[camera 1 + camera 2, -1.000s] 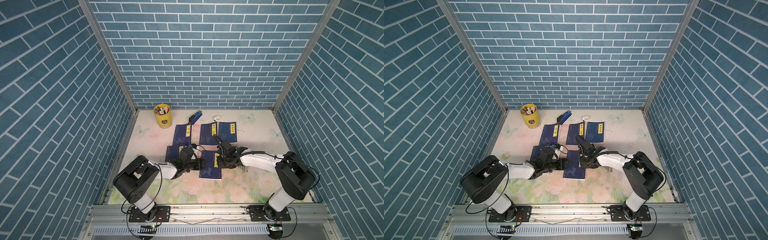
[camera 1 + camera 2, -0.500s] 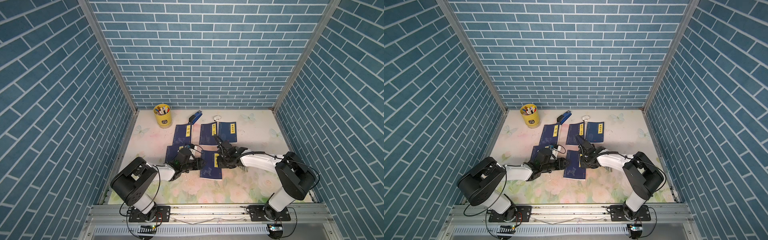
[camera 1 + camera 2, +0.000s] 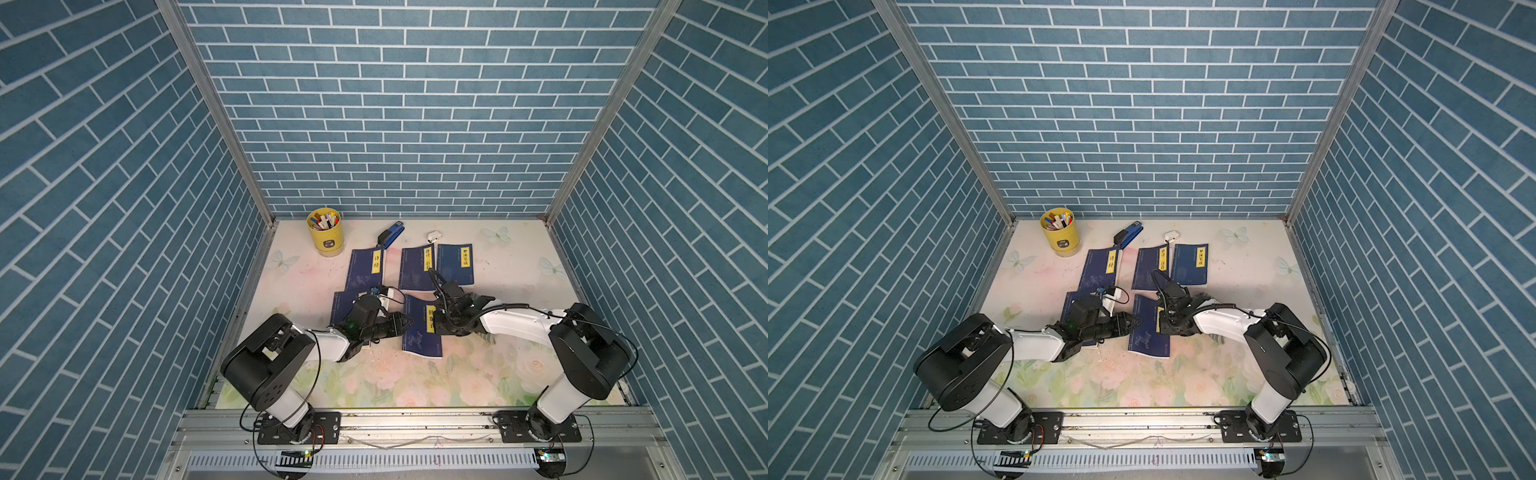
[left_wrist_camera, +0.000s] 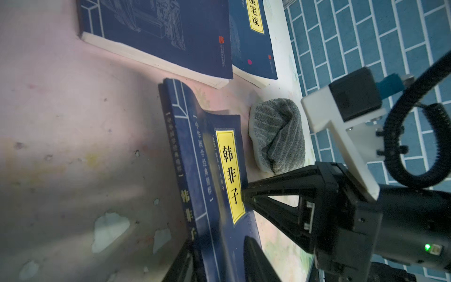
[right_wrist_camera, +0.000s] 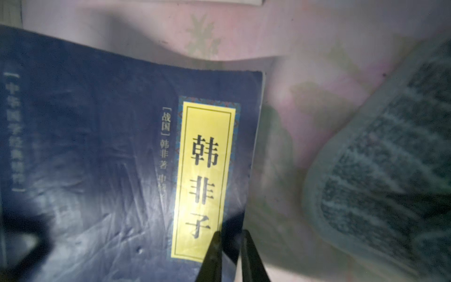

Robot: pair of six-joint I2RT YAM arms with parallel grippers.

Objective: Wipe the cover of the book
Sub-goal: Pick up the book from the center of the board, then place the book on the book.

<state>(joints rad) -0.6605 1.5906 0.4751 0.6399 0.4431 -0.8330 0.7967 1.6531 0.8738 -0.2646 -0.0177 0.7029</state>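
So the book [image 3: 419, 336] with the yellow label [image 5: 205, 180] is partly resting on the floral worktop [image 3: 374, 374] with its spine side raised, about in the middle, right between the two arms. You can see it in both top views [image 3: 1148, 336].

The left fingers [image 3: 405, 322] come in low from the spine side. In the left wrist view, the book's [image 4: 207, 171] spine edge sits in the gap between them. One finger lies on the cover [image 4: 253, 256] and the other is down beside the spine. They look like they're touching it on both sides, but honestly I can't tell if they're actually clamped on it or just bracketing it.

The right fingers [image 3: 436, 327] are on the opposite side, at the book's open edge. In the right wrist view they're [image 5: 216, 254] pressed nearly together, tips resting on the cover at the bottom end of the label. The left wrist view shows the same thing, with the closed tip [image 4: 253, 193] meeting the cover right at the label's edge.

The grey striped cloth [image 4: 278, 139] is bunched up on the worktop just beside the book's open edge, near the right fingers. Neither arm is touching it.

Three other books [image 3: 415, 270] lie further back, and another lies to the left, partly under the left arm.
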